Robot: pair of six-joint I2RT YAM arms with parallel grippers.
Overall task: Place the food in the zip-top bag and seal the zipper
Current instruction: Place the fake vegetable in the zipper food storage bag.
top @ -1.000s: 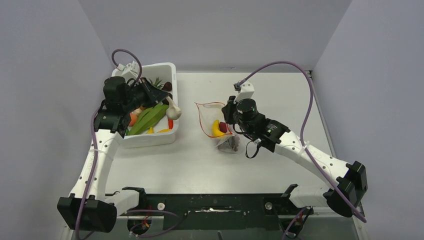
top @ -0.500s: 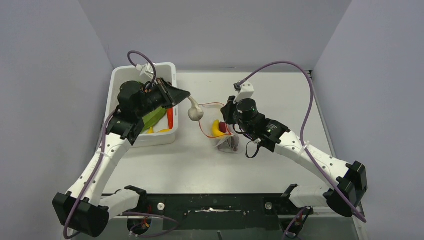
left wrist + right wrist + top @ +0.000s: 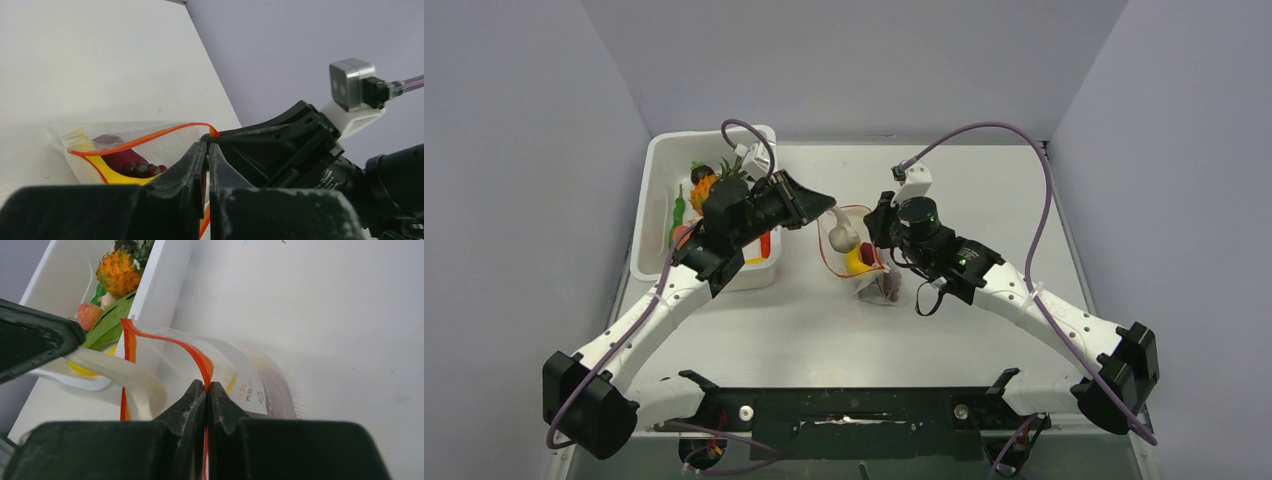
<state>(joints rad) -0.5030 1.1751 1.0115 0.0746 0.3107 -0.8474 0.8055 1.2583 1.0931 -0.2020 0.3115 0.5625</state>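
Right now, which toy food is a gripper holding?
The white garlic bulb, hanging from the left gripper over the zip-top bag. The banana lies inside the bag; the pineapple sits in the tub.

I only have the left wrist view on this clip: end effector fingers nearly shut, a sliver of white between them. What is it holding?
Observer: The top view shows the left end effector gripping a white garlic-like bulb by its stem, hanging at the bag's mouth.
Operator: What keeps the mouth open?
Observer: In the right wrist view, the right end effector is shut on the red-orange zipper, holding that edge up.
Operator: Any food left outside?
Observer: Yes, the white tub holds a pineapple and a green pod.
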